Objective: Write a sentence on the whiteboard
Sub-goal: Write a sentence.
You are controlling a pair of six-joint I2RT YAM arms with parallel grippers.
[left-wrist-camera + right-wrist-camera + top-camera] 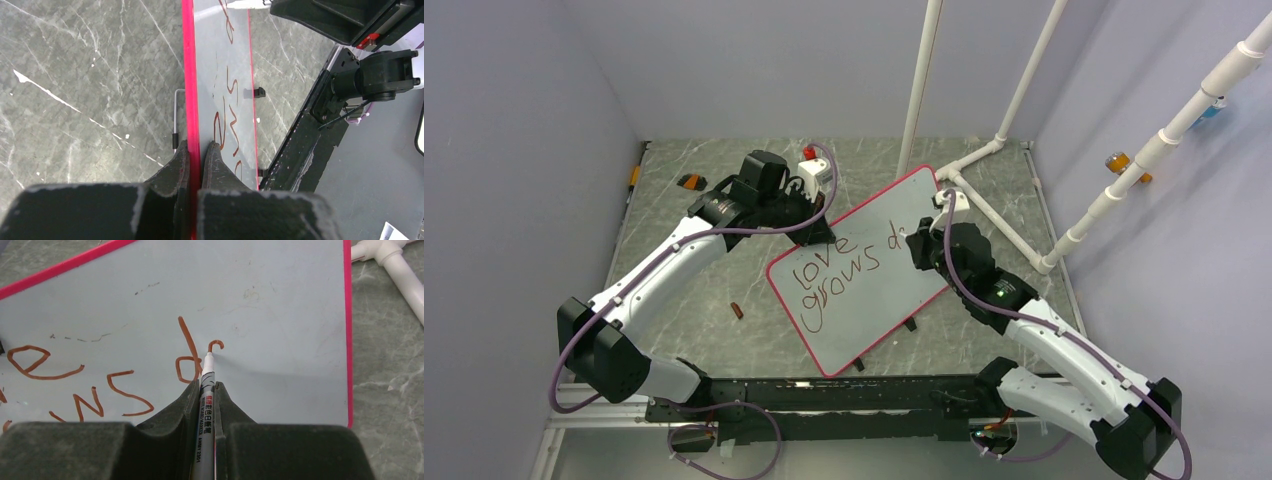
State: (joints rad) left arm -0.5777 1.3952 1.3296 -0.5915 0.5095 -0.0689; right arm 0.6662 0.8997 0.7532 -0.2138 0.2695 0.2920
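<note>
Right gripper (205,386) pinches the marker (206,410), tip ahead of the jaws on the sentence (189,346). Left gripper (196,149) clamps the whiteboard (210,60).

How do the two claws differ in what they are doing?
The left claw pinches the red frame of the whiteboard; the right claw grips a marker. The left sits at the board's edge, the right over its face, marker tip on the unfinished sentence. Both are shut.
</note>
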